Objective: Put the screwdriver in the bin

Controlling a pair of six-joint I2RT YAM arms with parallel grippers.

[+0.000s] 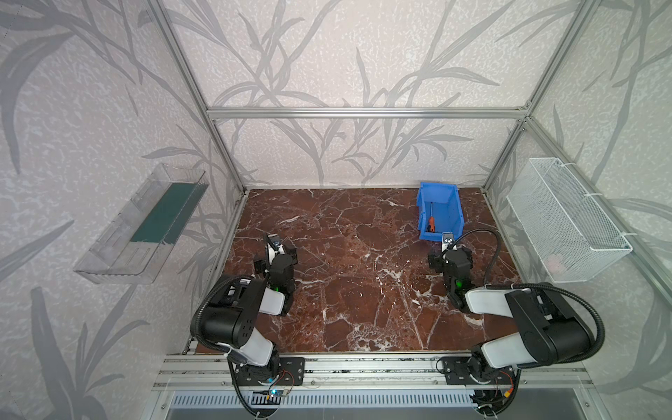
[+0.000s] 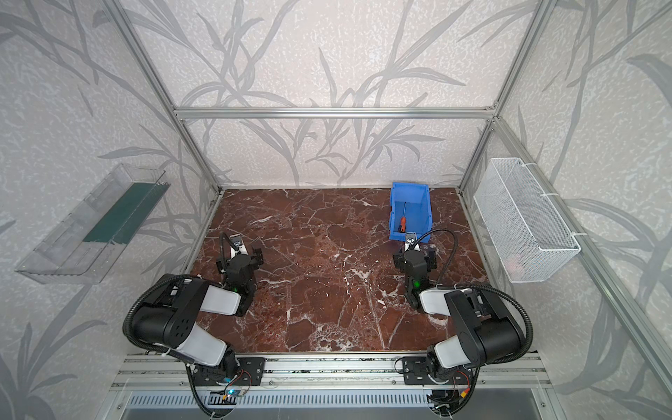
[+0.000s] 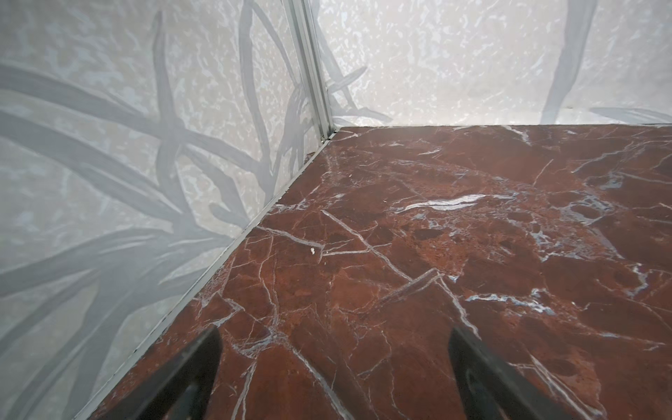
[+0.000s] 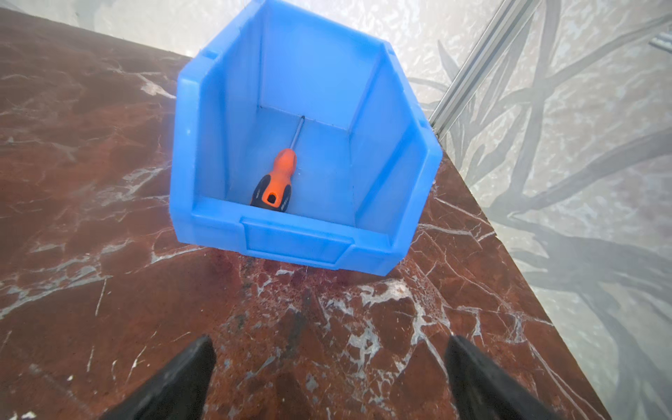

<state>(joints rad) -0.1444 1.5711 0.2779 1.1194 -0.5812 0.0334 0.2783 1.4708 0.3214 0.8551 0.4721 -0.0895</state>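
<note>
The screwdriver (image 1: 431, 220) (image 2: 402, 218) (image 4: 280, 174), with its orange handle and black end, lies flat on the floor of the blue bin (image 1: 438, 191) (image 2: 409, 191) (image 4: 302, 247). Its thin shaft points at the bin's back wall. In both top views the bin stands at the back right of the marble tabletop. My right gripper (image 1: 449, 251) (image 4: 329, 342) hovers just in front of the bin's low front lip, open, with only bare marble between its fingers. At the left side of the table my left gripper (image 1: 272, 254) (image 3: 334, 332) is open and holds nothing.
A white wire-mesh basket (image 1: 567, 222) hangs on the right wall and a clear plastic tray (image 1: 142, 225) on the left wall. Aluminium frame posts (image 3: 312, 72) stand at the table's back corners. The red marble tabletop (image 1: 345, 272) spans the space between the arms.
</note>
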